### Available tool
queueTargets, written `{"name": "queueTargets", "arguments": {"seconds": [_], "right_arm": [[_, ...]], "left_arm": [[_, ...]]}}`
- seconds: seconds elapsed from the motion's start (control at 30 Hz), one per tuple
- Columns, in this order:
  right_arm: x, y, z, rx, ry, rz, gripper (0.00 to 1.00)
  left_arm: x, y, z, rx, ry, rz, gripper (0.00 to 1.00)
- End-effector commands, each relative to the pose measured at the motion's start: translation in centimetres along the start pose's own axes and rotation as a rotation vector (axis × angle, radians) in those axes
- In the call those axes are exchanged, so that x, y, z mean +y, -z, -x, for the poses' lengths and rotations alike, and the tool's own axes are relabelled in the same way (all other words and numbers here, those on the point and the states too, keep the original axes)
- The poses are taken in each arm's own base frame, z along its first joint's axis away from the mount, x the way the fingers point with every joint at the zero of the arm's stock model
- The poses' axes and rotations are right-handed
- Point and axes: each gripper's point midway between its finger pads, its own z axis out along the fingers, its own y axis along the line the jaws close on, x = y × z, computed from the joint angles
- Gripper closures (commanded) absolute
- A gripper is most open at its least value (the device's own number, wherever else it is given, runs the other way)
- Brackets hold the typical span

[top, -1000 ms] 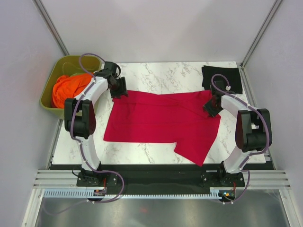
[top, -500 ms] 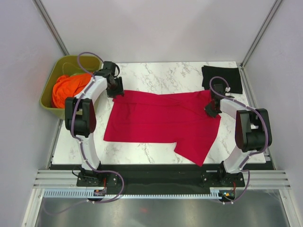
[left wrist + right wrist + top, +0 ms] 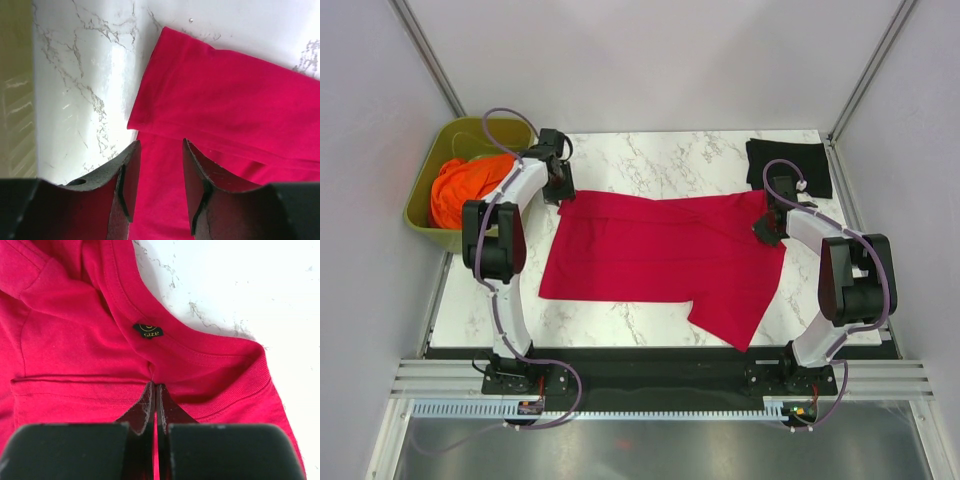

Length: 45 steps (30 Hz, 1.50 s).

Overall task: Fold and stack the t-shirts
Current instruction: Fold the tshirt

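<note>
The crimson red t-shirt [image 3: 660, 250] lies spread on the marble table, with one flap hanging toward the front right. My left gripper [image 3: 561, 187] is open over its far left corner. In the left wrist view the jaws [image 3: 161, 145] stand apart above the red cloth [image 3: 225, 85], which lies flat with a folded hem. My right gripper [image 3: 769, 226] is shut on the red shirt [image 3: 75, 340] just below the collar and its size label [image 3: 148, 331], with cloth pinched at the fingertips [image 3: 155, 386]. The black t-shirt [image 3: 789, 166] lies folded at the far right corner.
An olive-green tub [image 3: 425, 205] holding orange cloth [image 3: 465, 188] stands off the table's left edge, beside my left arm. Bare marble [image 3: 660, 155] shows behind the red shirt and along the front [image 3: 610, 325]. Frame posts rise at the back corners.
My left gripper has moved a little left and down, over the shirt's corner. My right gripper has closed on the cloth near the collar.
</note>
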Motion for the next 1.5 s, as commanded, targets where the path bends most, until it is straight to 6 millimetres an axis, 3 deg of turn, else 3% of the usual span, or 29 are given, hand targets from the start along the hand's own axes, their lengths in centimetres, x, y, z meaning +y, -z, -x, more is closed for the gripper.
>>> {"name": "queueTargets", "arguments": {"seconds": [0.0,0.4,0.5,0.7,0.87,1.0,1.03,1.17,1.33,1.4,1.47], "right_arm": [[1.4,1.0,1.4,-0.039,0.001,0.052,1.00],[2.7,2.8,3.1,-0.091,0.016,0.101,1.00],[2.8,2.9,3.3,-0.094,0.018,0.106,1.00],[3.3,3.2,3.9,-0.108,0.024,0.114,1.00],[3.3,3.1,3.7,-0.098,0.026,0.113,0.97],[2.8,2.6,3.2,-0.084,0.028,0.093,0.91],[2.7,2.5,3.1,-0.083,0.032,0.088,0.89],[2.3,2.1,2.9,-0.076,0.041,0.071,0.79],[2.1,1.9,2.8,-0.075,0.054,0.063,0.76],[2.0,1.9,2.9,-0.077,0.054,0.059,0.76],[2.1,1.8,2.8,-0.076,0.059,0.060,0.89]], "left_arm": [[0.2,-0.9,0.7,-0.007,0.040,0.022,0.54],[0.6,-2.9,0.0,0.017,0.067,0.050,0.60],[0.8,-3.1,0.1,0.014,0.072,0.061,0.66],[0.8,-3.1,0.3,0.010,0.073,0.063,0.98],[1.1,-2.7,0.4,0.001,0.076,0.079,0.98],[1.6,-2.3,0.3,-0.006,0.085,0.099,0.64],[1.7,-2.2,0.3,-0.005,0.086,0.098,0.62],[1.9,-2.4,-0.1,0.004,0.078,0.102,0.58],[2.2,-2.7,-0.6,0.017,0.074,0.112,0.58],[2.2,-2.8,-0.8,0.021,0.072,0.113,0.58],[2.3,-2.9,-0.9,0.025,0.072,0.112,0.58]]}}
